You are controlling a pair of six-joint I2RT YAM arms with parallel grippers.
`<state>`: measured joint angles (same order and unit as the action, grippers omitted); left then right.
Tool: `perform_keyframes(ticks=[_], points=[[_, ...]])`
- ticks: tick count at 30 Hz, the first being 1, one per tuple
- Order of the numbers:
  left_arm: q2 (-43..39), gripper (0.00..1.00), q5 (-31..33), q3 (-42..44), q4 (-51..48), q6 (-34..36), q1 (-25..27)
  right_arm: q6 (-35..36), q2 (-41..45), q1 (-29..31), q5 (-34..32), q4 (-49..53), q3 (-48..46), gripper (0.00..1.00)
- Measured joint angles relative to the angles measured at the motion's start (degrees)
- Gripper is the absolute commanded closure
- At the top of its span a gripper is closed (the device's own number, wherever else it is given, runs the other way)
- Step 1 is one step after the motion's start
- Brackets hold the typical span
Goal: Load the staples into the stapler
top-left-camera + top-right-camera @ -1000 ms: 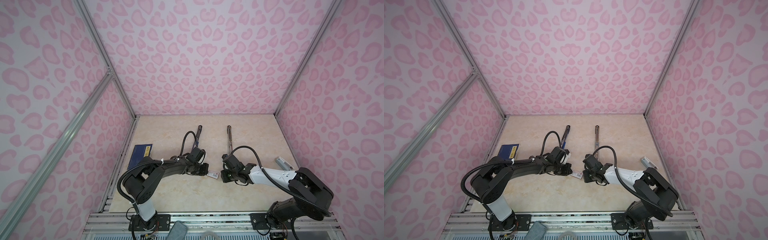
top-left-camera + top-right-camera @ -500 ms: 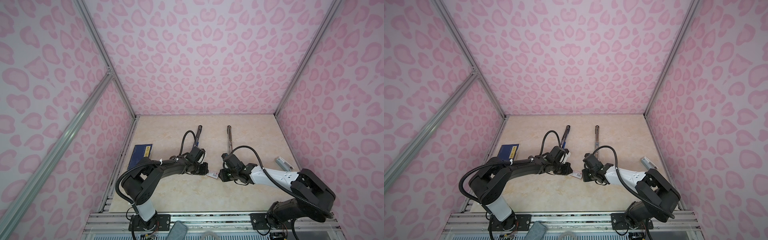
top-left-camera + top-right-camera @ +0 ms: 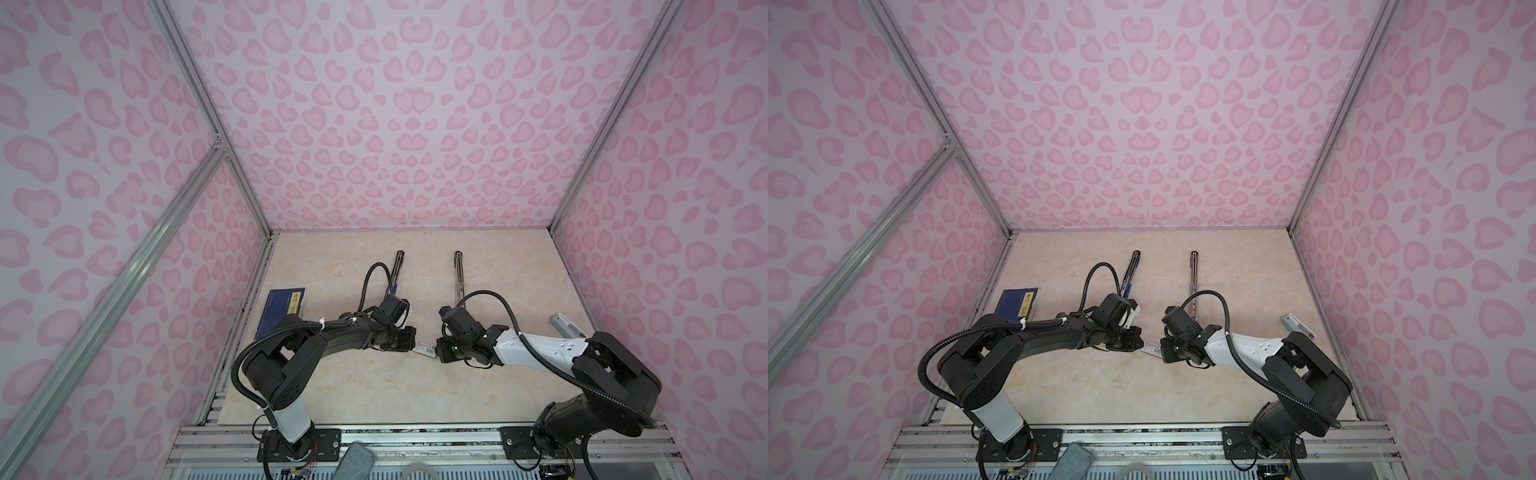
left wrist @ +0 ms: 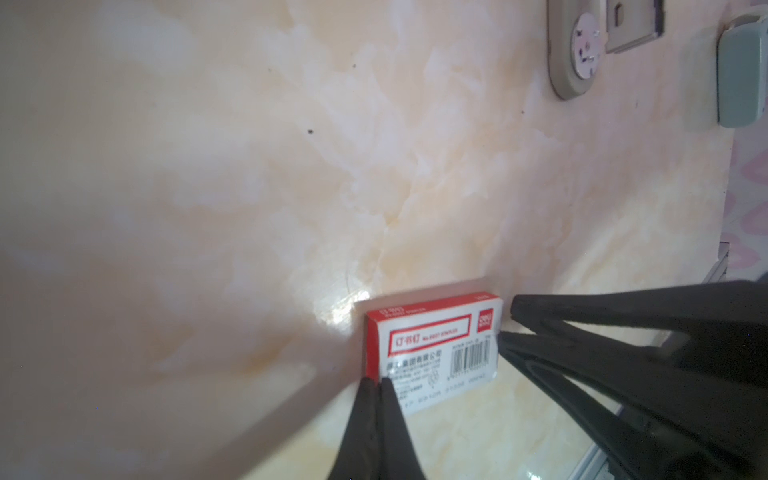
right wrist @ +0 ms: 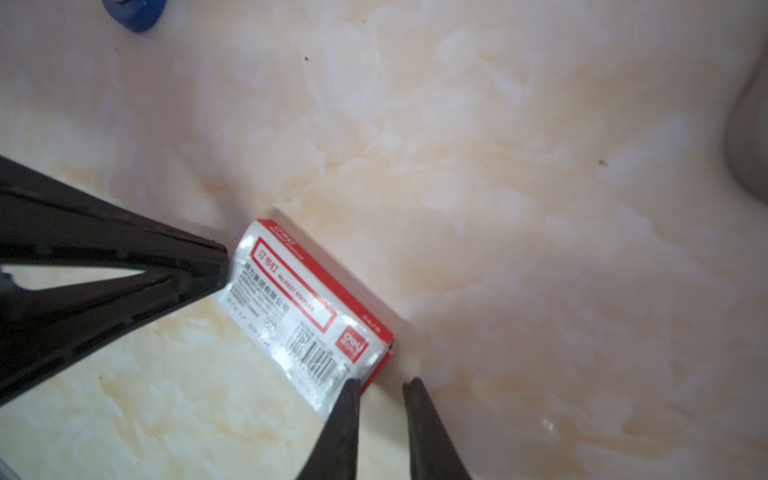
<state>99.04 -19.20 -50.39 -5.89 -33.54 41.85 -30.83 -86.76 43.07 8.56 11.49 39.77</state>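
Small white red-labelled cardboard staple box (image 3: pixel 425 345) flat on beige marbled tabletop (image 3: pixel 374 395); my left tool (image 4: pixel 376 381) together, my right tool (image 5: pixel 382 382) slightly apart, at opposite ends.

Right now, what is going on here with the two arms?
Both arms are working on the small staple box, which lies flat on the table between them. The left hand is shut, its tips against one end of the box. The right hand is at the opposite end, jaws slightly apart. The box looks closed. The stapler lies untouched behind the hands.
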Motion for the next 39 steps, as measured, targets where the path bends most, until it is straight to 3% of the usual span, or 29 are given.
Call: perform_keyframes(ticks=[6,14,25,39], points=[[0.00,0.97,0.09,0.00,-0.02,0.00,-0.02,0.44,0.17,0.00,-1.05,0.81,-0.48,0.78],[0.00,0.97,0.09,0.00,-0.02,0.00,-0.11,-0.22,1.49,-0.13,0.11,-0.22,-0.68,0.68],[0.00,0.97,0.13,0.02,-0.02,0.00,-0.11,-1.46,-1.07,-0.11,1.97,-2.82,-0.07,0.77],[0.04,0.97,0.39,0.07,-0.04,0.04,-0.11,0.24,0.11,-0.15,-0.48,-0.94,-1.16,0.79]])
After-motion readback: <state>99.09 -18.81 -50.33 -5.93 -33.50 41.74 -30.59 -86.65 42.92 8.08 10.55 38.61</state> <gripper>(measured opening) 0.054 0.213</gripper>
